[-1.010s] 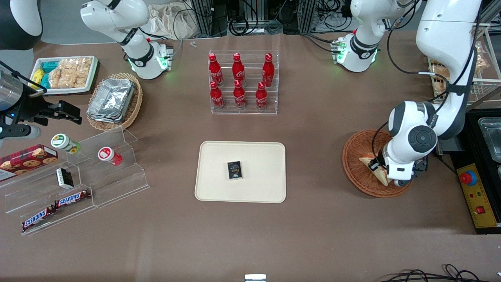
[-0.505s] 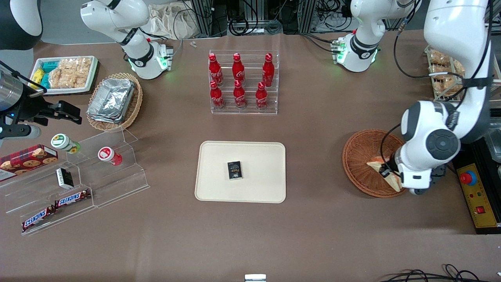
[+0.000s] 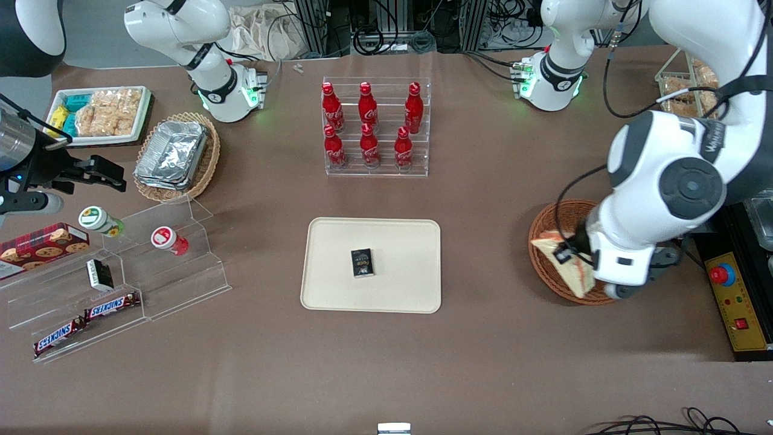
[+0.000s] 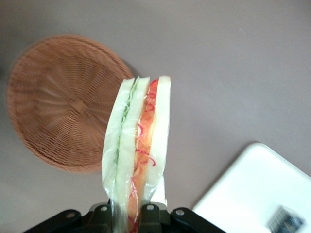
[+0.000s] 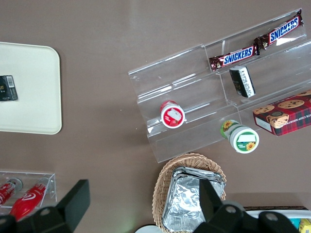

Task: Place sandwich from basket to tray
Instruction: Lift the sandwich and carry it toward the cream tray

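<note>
Lifted since earlier, sandwich (image 4: 138,145) hangs in jaws above basket (image 3: 546,254).

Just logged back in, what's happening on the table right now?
The left arm's gripper has its jaws shut on the sandwich and holds it in the air above the wicker basket, which now looks empty in the wrist view. The cream tray, toward the table's middle, carries only a small dark packet. The sandwich has not yet reached the tray.
</note>
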`<state>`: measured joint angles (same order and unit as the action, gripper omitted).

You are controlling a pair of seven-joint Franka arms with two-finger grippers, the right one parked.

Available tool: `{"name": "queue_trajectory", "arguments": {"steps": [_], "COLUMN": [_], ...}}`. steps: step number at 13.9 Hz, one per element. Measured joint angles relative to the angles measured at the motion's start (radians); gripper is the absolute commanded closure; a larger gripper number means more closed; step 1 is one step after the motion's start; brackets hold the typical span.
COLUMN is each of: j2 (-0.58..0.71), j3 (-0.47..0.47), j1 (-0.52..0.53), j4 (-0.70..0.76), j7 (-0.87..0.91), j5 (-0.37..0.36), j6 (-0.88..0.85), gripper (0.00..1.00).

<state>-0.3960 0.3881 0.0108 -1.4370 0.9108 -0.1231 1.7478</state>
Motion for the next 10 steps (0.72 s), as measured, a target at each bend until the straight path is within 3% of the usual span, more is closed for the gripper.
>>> {"name": "queue_trajectory", "arguments": {"steps": [5,10], "j2": [-0.135,-0.321], "j3": [0.159,0.174], "j1": [-0.024,-0.16], "j4": [0.041,0.07], "j7": [0.05,0.066], "j5": [-0.005,-0.149], "j6": [0.018,0.143], "gripper": [1.0,1.0]}}
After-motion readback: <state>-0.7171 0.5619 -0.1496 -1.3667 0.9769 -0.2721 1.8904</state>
